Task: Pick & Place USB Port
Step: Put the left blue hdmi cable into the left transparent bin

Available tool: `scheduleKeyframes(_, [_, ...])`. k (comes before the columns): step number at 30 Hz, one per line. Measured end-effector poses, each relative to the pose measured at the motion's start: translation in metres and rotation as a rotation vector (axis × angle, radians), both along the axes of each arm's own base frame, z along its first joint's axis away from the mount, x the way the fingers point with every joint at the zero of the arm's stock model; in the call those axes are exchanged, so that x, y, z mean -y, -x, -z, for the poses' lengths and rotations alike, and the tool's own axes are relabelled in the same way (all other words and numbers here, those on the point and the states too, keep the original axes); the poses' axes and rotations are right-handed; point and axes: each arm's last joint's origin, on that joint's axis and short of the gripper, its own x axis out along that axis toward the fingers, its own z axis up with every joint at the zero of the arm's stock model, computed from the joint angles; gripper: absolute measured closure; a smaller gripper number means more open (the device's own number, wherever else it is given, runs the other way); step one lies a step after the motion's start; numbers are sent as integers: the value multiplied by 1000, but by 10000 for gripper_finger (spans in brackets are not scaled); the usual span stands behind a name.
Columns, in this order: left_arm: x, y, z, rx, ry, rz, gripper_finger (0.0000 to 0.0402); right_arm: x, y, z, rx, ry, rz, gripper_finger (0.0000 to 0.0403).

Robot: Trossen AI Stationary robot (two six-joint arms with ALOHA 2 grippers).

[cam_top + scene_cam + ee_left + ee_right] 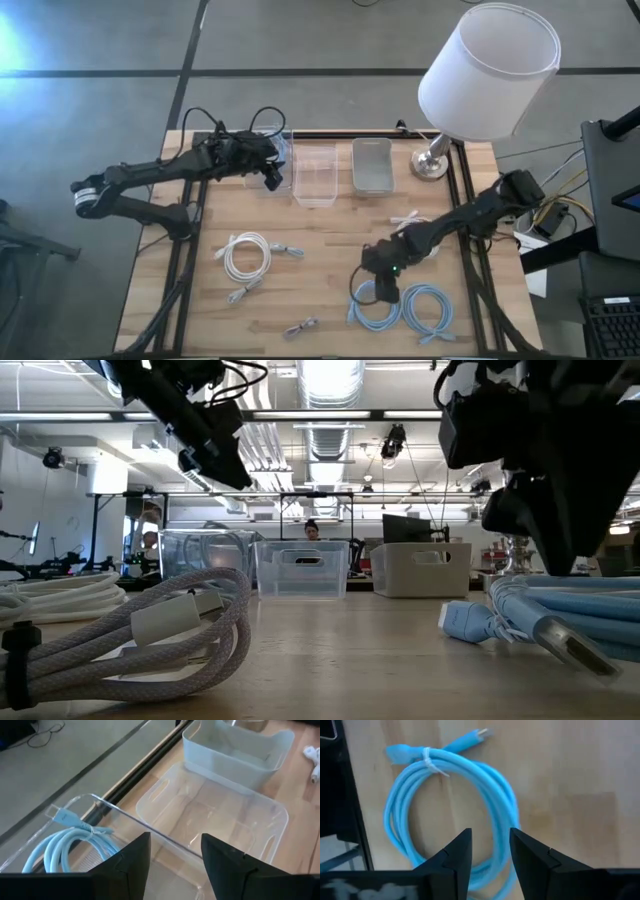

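My right gripper (490, 837) is open and hovers just above a light-blue USB cable coil (506, 800) that lies flat on the table near the near edge (372, 315). A second blue coil (430, 312) lies to its right. My left gripper (175, 840) is open above the far-left clear bin (95, 802), touching nothing. One blue cable coil (65, 840) lies inside that bin. In the low view the left gripper (212, 455) hangs high and the right gripper (545, 510) stands over the blue cable (560, 610).
A middle clear bin (315, 175) and a grey bin (371, 165) stand along the far edge, beside a lamp's base (431, 165). A white cable coil (247, 255) and small cables (300, 327) (408, 220) lie on the wooden table (320, 240).
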Motion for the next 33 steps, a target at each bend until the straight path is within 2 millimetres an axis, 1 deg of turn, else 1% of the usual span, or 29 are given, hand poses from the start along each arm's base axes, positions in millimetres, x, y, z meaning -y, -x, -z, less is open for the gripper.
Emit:
scheduleKeyframes(6, [0,-1,-1,13,-5,-1,224,-6,-9,9,-18,27,-18,271])
scheduleKeyframes(12, [0,-1,-1,13,-5,-1,225,-7,-9,11,-35,35,-25,271])
scheduleKeyframes(17, [0,-1,-1,11,-9,1,227,-8,-6,-3,-36,35,-22,271])
scheduleKeyframes(21, [-1,-1,-2,18,-13,2,227,-6,-4,-13,8,101,7,268])
scheduleKeyframes(27, [-1,-2,-3,30,-19,1,229,-5,-3,3,-46,134,7,268])
scheduleKeyframes(31, [-1,-2,-3,33,-20,1,229,-8,-4,11,-89,76,-5,269])
scheduleKeyframes(33, [-1,-2,-3,33,-20,1,229,-10,-6,12,-83,65,-2,272])
